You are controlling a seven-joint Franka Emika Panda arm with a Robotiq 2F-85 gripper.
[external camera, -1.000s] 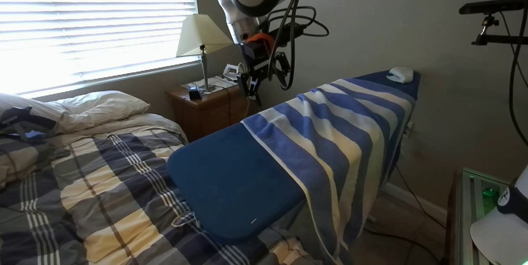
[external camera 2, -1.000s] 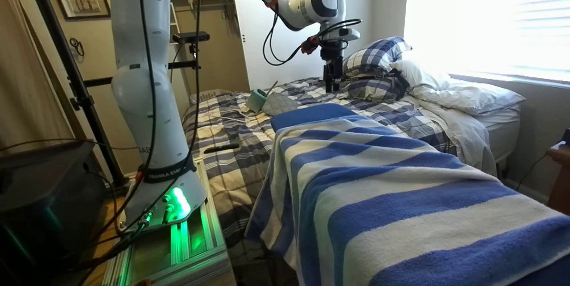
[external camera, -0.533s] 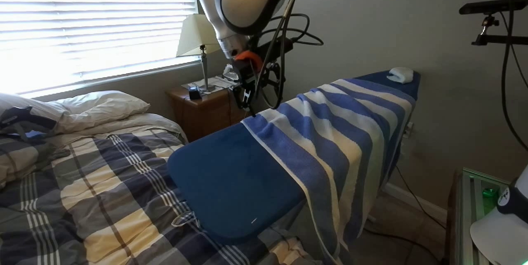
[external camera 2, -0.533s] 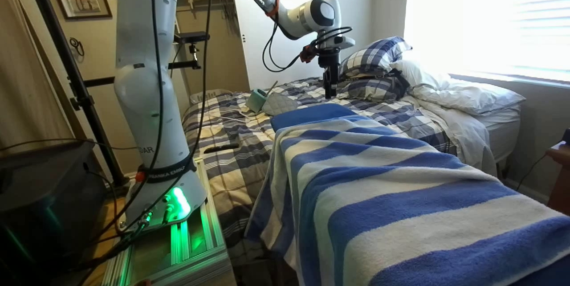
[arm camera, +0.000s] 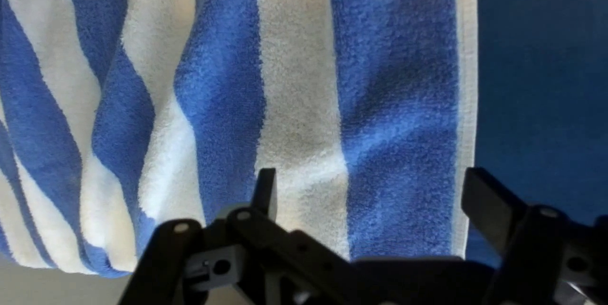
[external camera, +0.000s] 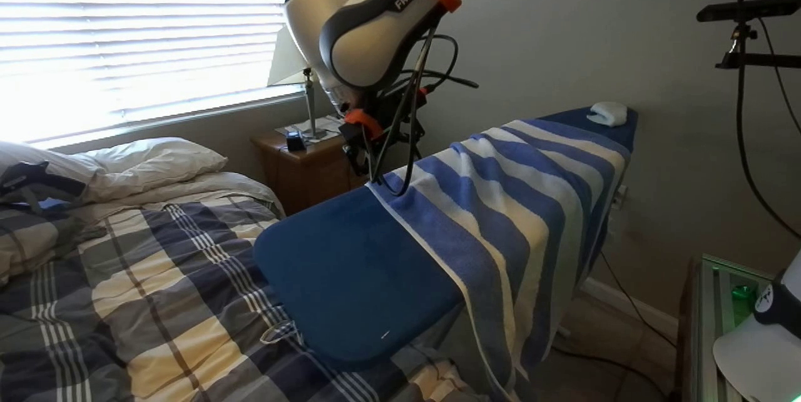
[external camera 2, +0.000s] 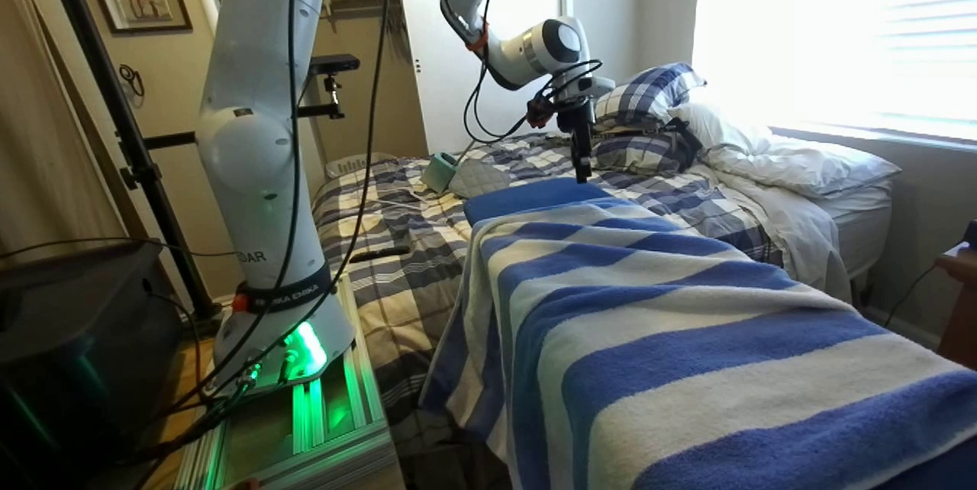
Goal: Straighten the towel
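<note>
The blue and cream striped towel (external camera: 513, 201) lies over the padded ironing board (external camera: 350, 277), with wavy folds across its middle and one side hanging down. It also shows in an exterior view (external camera 2: 687, 337) and in the wrist view (arm camera: 304, 81). My gripper (arm camera: 369, 174) is open and empty, pointing down. In the wrist view one finger is over a cream stripe and the other by the pale hem, beside the bare board (arm camera: 541, 81). In an exterior view the gripper (external camera 2: 582, 173) is above the towel's end edge; its fingertips are partly hidden by cables in an exterior view (external camera: 375, 167).
A plaid bed (external camera: 156, 289) stands beside the board. A nightstand (external camera: 313, 176) with a lamp (external camera: 308, 101) is behind the gripper. A white folded item (external camera: 607, 114) sits on the board's far end. Loose cables (external camera: 407, 170) hang from the arm.
My gripper has come down and nearer to the towel's end edge, with the arm following. The towel has not visibly moved.
</note>
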